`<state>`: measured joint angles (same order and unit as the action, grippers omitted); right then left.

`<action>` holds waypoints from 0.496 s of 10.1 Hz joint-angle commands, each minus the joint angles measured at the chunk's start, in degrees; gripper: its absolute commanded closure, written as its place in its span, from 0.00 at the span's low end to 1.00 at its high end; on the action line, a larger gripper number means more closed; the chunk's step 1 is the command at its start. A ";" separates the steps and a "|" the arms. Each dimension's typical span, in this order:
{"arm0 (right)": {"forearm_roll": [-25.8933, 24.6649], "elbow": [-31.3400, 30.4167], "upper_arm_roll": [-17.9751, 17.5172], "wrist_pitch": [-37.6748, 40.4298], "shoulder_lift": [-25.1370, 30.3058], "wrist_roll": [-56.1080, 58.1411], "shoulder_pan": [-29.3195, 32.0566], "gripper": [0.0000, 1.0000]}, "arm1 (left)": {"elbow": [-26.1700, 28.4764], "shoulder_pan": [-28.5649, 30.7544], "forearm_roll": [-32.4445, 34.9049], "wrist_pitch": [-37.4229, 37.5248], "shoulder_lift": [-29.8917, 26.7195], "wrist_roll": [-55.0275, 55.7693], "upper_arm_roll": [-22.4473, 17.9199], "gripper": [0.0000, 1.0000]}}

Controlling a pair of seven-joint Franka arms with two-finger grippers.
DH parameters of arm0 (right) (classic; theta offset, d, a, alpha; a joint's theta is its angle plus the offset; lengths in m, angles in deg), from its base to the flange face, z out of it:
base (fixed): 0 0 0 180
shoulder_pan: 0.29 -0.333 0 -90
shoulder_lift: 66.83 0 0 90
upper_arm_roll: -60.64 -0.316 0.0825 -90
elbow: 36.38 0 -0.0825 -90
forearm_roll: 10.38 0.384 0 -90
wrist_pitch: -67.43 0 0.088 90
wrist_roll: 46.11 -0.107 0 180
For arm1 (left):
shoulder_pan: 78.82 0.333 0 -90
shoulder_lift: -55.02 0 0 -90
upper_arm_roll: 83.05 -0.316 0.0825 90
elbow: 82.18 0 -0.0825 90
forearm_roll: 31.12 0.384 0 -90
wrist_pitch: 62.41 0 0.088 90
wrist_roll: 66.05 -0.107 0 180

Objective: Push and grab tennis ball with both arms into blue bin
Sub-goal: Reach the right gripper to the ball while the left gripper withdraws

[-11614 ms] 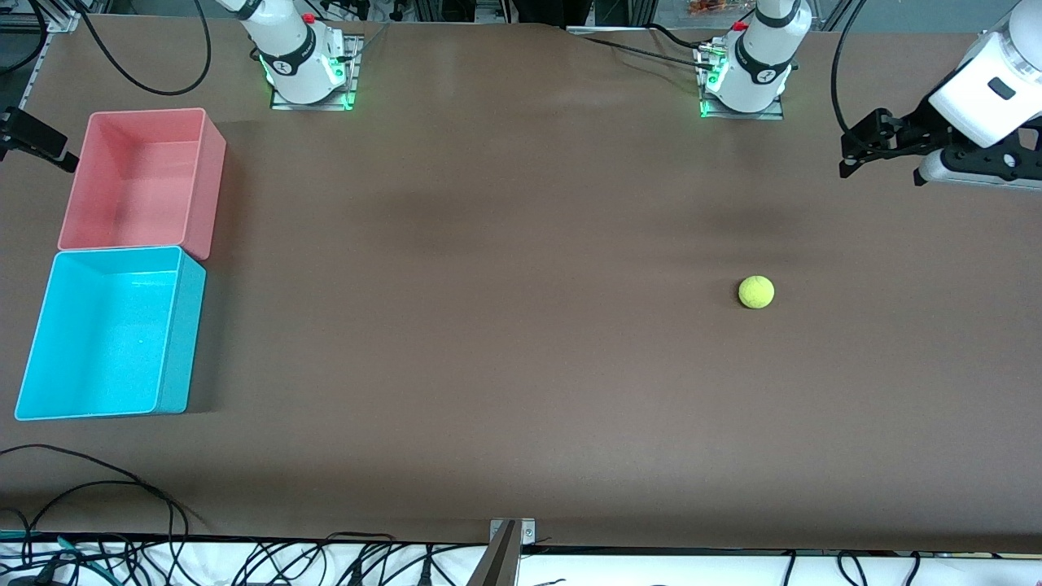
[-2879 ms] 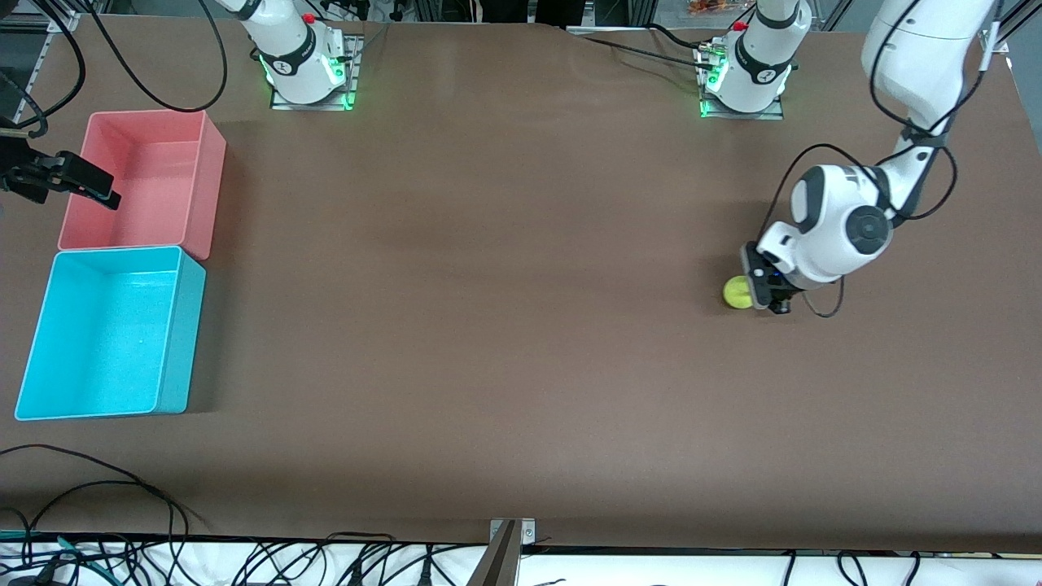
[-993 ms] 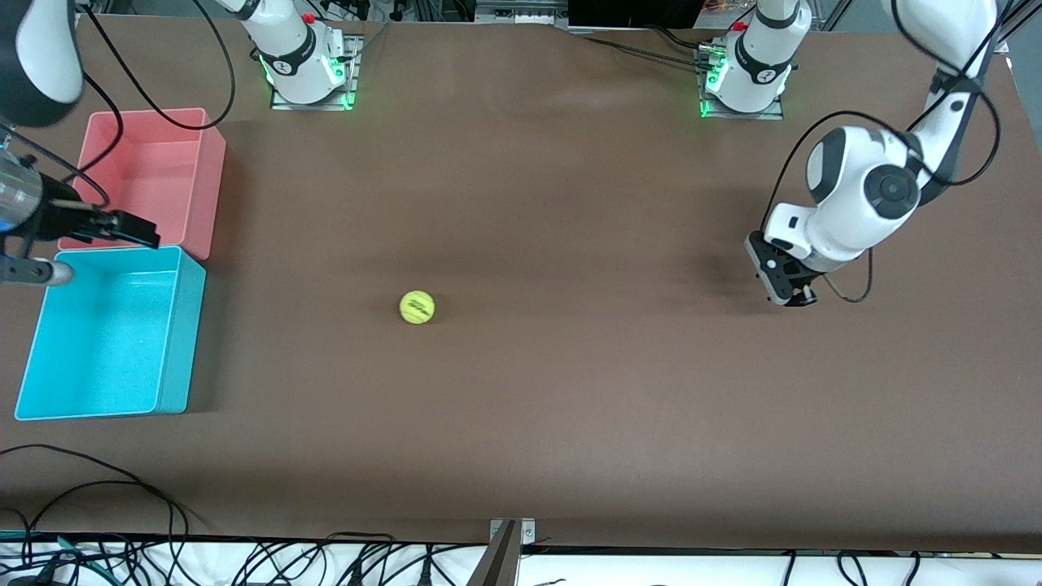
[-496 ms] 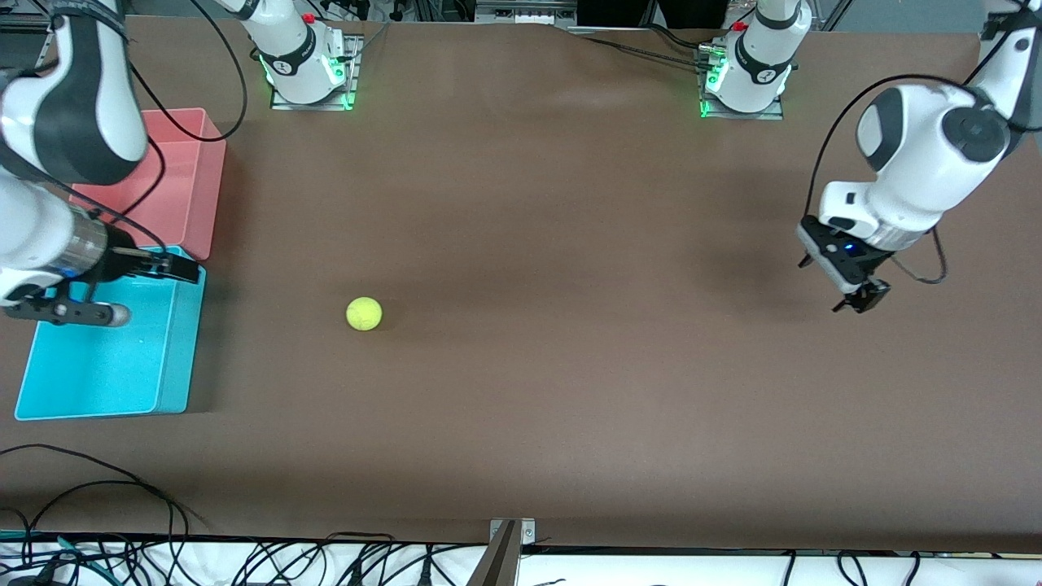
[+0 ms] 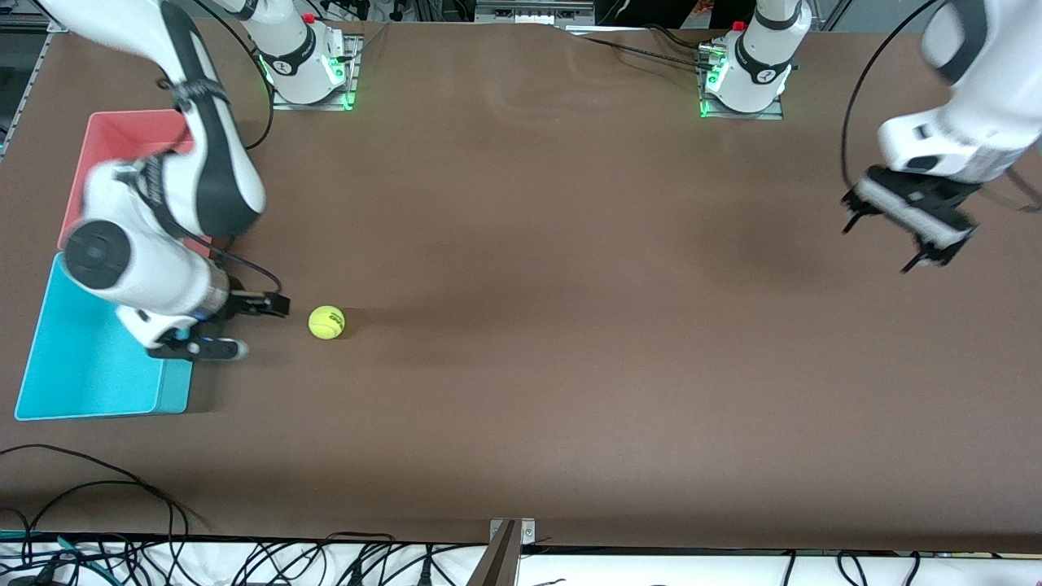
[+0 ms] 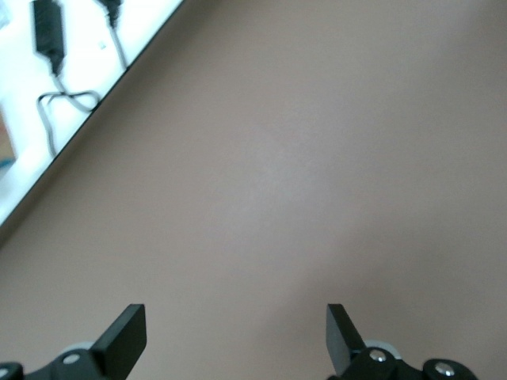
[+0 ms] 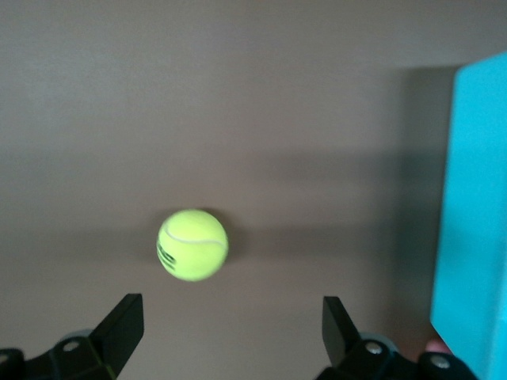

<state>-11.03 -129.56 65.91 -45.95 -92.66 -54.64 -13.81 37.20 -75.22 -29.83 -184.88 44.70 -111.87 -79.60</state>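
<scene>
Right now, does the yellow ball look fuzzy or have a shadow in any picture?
Front view: the ball looks sharp, with a soft shadow stretching across the table toward the left arm's end. Right wrist view: the ball is slightly blurred, and a dark band of shadow crosses the table beside it.

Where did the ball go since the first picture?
The tennis ball rolled across the table toward the blue bin after the left gripper pushed it, then lifted away. The right gripper came down beside it, open. Both bins stayed put.
</scene>
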 commanded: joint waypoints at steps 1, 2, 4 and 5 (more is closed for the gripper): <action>0.31 -0.24 0.19 -6.48 -4.22 0.18 -0.62 0.00 | -14.93 -1.48 0.82 17.84 1.34 12.47 -1.26 0.00; 0.22 -0.94 0.19 -6.50 -4.31 -0.08 -0.62 0.00 | -18.79 -1.49 0.65 22.15 2.31 15.73 -1.61 0.00; 0.22 -2.26 0.19 -10.17 -6.15 -0.26 -0.53 0.00 | -22.32 -1.75 0.64 25.43 2.84 22.59 -1.96 0.00; 0.22 -2.35 0.27 -10.54 -6.68 -0.26 -0.62 0.00 | -23.30 -1.66 0.56 27.18 3.63 24.36 -1.87 0.00</action>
<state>-11.04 -130.58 66.08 -53.64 -98.23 -54.64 -14.21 19.11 -76.00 -29.82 -162.06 45.01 -93.04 -80.79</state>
